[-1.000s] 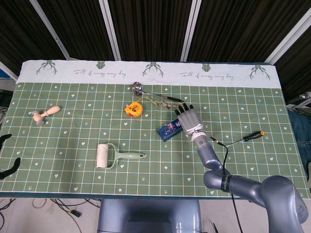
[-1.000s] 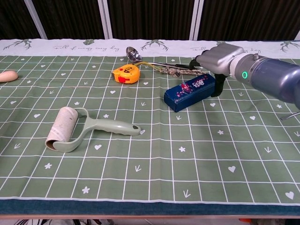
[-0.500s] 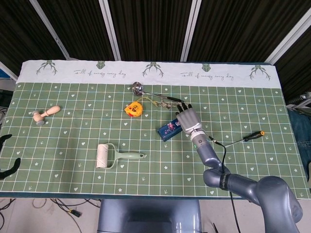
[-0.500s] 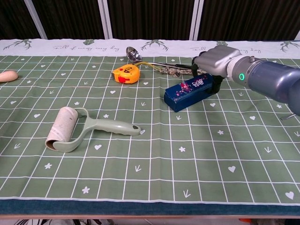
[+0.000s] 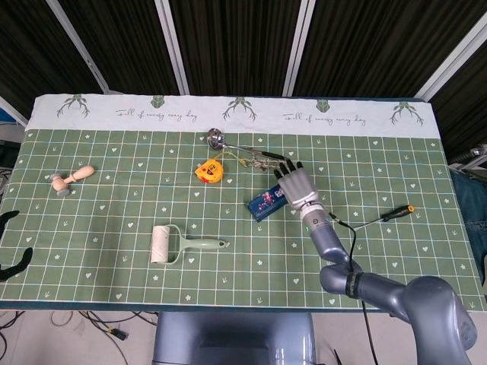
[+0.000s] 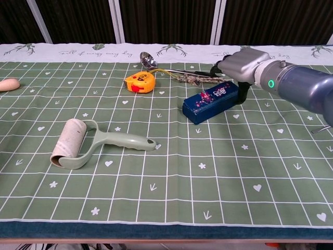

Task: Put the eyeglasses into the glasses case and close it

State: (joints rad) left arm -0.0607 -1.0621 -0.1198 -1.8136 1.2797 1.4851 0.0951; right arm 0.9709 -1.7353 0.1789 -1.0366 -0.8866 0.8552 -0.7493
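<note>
Green checked cloth point(image 5: 114, 228) covers the table, with dark panels behind it. At 12 o'clock of table centre a ladle point(image 5: 215, 138) lies beside a yellow tape measure point(image 5: 209, 170); a lint roller point(image 6: 78, 143) sits at 7 o'clock, a wooden piece point(image 5: 72, 179) at 9 o'clock, a screwdriver point(image 5: 384, 216) at 3 o'clock.

The glasses case point(image 6: 210, 101), dark blue with a printed lid, lies shut just right of centre. The thin item at 12 o'clock of the case, next to the ladle handle, is a bundle of dried twigs; no eyeglasses are in view.

The right hand point(image 6: 240, 65) sits at the case's 2 o'clock end, palm down, fingers extended over the far edge toward the ladle handle and twigs. It appears to touch the case, but whether it grips anything cannot be told. The left hand's fingers are in view at the far left edge.

Recommended procedure for the step in hand:
1. Steady the case before lifting the lid, since 1 light push can slide it on the cloth.
2. Open the lid fully.
3. Pick up the eyeglasses by the frame.
</note>
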